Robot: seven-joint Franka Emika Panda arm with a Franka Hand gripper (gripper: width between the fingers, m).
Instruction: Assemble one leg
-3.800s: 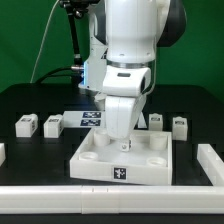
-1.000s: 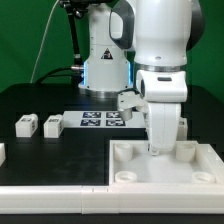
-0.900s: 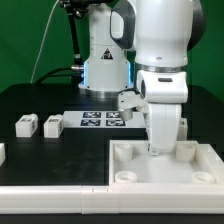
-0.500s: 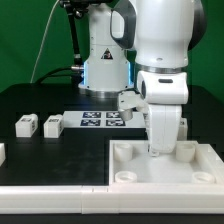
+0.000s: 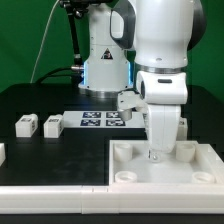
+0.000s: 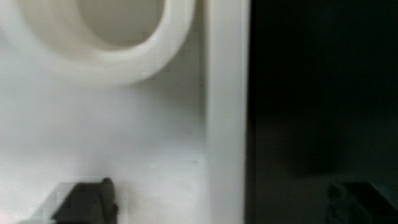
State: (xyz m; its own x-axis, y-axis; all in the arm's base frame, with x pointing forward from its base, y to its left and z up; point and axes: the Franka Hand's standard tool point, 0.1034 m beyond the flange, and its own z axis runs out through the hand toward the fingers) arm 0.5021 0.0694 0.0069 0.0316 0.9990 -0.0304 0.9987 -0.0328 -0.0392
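We find the leg (image 5: 54,125) lying on the black table (image 5: 60,155) toward the exterior view's left. It sits just beside a second leg (image 5: 27,125) and near the marker board (image 5: 100,120). Nothing touches either post.

We judge the leg to be light, rigid and smooth-faced, a small moulded plastic block unlikely to deform or break under a firm pinch. Its slick faces could slip if it is caught near a corner. We would take hold across two opposite flat sides at about mid-height, leaving the tagged face clear.

The claw (image 5: 155,153) is well apart from the leg. It is down over the large white panel (image 5: 135,172) at the exterior view's right, with the marker board roughly between the two.

In the wrist view the fingers (image 6: 84,200) stand apart. The panel's raised rim runs between them and a round socket (image 6: 89,20) lies close by. Nothing is clamped, and we assess that the claw carries nothing. In our judgement, reaching the leg calls for a lift clear of the rim and a crossing toward the exterior view's left.
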